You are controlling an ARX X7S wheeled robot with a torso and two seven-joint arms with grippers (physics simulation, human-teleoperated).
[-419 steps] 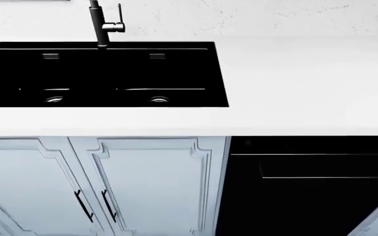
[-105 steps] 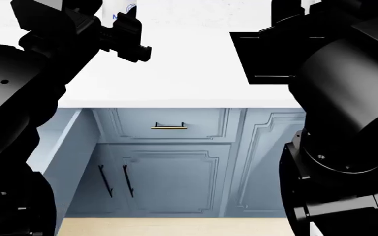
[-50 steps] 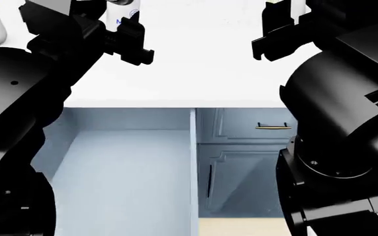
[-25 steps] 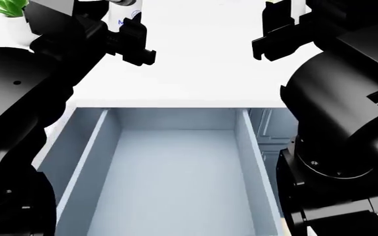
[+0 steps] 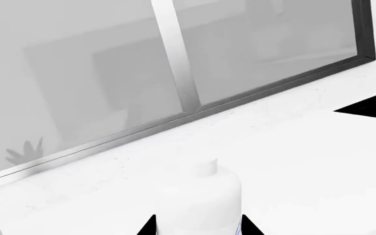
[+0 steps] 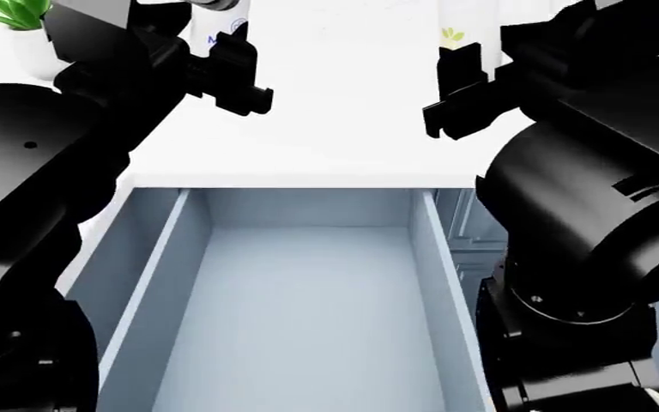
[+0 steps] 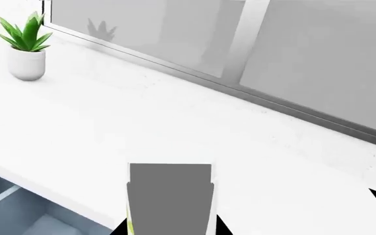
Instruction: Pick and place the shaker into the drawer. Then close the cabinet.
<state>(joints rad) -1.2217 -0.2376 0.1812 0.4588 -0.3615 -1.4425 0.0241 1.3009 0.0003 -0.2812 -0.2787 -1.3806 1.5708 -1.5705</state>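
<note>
The shaker (image 5: 201,196), a white cylinder with a small cap and blue print, stands upright between the black fingertips of my left gripper (image 5: 198,230), which is shut on it. In the head view the shaker (image 6: 220,27) and left gripper (image 6: 229,69) hang over the white countertop, behind the drawer's left corner. The drawer (image 6: 306,326) is pulled wide open below, pale blue-grey and bare inside. My right gripper (image 7: 170,230) is shut on a grey-topped carton (image 7: 170,191) with green print. It hovers over the counter behind the drawer's right corner (image 6: 458,90). A strip of cabinet front (image 6: 463,225) shows right of the drawer.
A potted plant (image 6: 21,26) stands at the back left of the countertop (image 6: 341,129), also in the right wrist view (image 7: 26,49). A window (image 5: 109,73) runs along the back wall. A black sink corner (image 5: 371,105) lies to the right.
The view slid sideways until the open drawer was centred, and it now holds still. My right arm has moved left and down, so the carton's green print shows. The left arm stays put.
</note>
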